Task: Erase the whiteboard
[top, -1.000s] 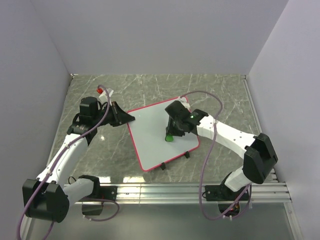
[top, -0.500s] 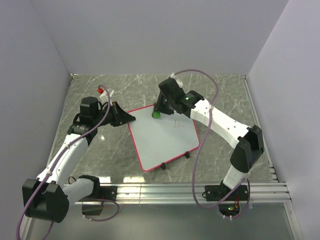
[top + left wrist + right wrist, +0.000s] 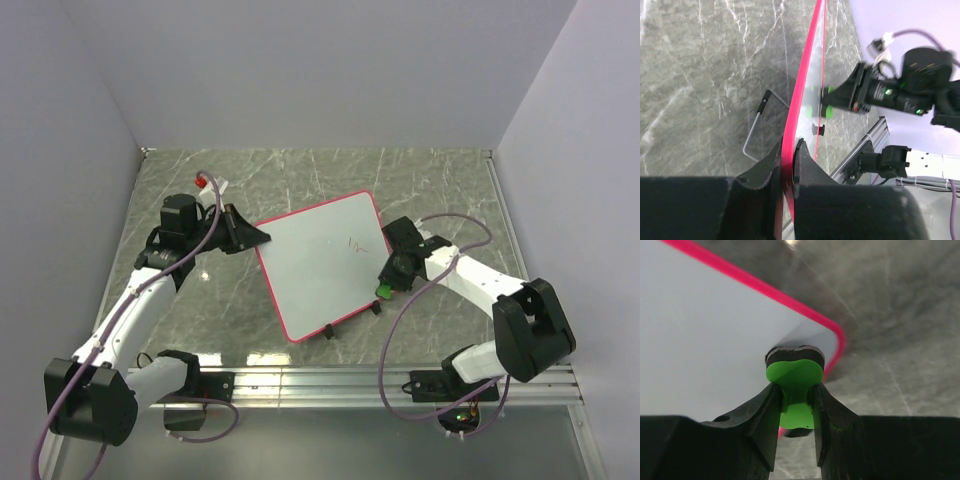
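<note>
The whiteboard [image 3: 315, 270], white with a pink-red frame, lies slanted in the middle of the table. A small red scribble [image 3: 356, 243] shows near its right side. My left gripper [image 3: 262, 237] is shut on the frame at the board's left corner; the left wrist view shows the frame [image 3: 802, 90] edge-on between the fingers of that gripper [image 3: 788, 150]. My right gripper [image 3: 386, 287] is shut on a green eraser [image 3: 795, 377] with a dark felt pad, at the board's near right corner [image 3: 705, 335], beside the pink rim.
A red-capped marker [image 3: 205, 183] lies at the back left. Two black clip feet [image 3: 372, 309] sit on the board's near edge. A bent wire [image 3: 756, 129] shows under the board, behind its face. An aluminium rail [image 3: 400, 380] runs along the near edge, with walls on three sides.
My right arm swept the eraser from mid-board to the far edge, then back to the near right corner. The scribble came into view and now looks fainter. The left gripper kept its hold.
</note>
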You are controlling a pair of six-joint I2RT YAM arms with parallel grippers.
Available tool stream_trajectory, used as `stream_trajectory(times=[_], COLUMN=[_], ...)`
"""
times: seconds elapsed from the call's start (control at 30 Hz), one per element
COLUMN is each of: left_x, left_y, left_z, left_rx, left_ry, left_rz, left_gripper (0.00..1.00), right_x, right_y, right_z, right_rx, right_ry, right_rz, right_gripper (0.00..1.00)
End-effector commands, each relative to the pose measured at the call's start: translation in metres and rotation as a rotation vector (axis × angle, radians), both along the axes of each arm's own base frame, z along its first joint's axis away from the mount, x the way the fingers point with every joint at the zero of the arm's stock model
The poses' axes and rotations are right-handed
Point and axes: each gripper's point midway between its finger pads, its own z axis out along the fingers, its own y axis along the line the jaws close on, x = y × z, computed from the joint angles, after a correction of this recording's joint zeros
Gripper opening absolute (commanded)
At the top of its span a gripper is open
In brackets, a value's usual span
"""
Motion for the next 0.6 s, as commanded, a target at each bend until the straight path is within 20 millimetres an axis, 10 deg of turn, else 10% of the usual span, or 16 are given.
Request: stream_trajectory(times=[0.0, 0.57], left_x=[-0.003, -0.003], left_y=[0.010, 0.010], left_z=[-0.041, -0.040], left_rx=[0.159, 0.160], left_ry=[0.022, 0.017], left_rz=[-0.017, -0.018], left_gripper=[0.00, 0.00], right_x=[-0.006, 0.082], right_y=[0.008, 0.109], right_z=[-0.021, 0.108], right_rx=[0.024, 0.240], right_ry=[0.025, -0.207], right_rz=[-0.004, 0.093], right_gripper=[0.00, 0.00])
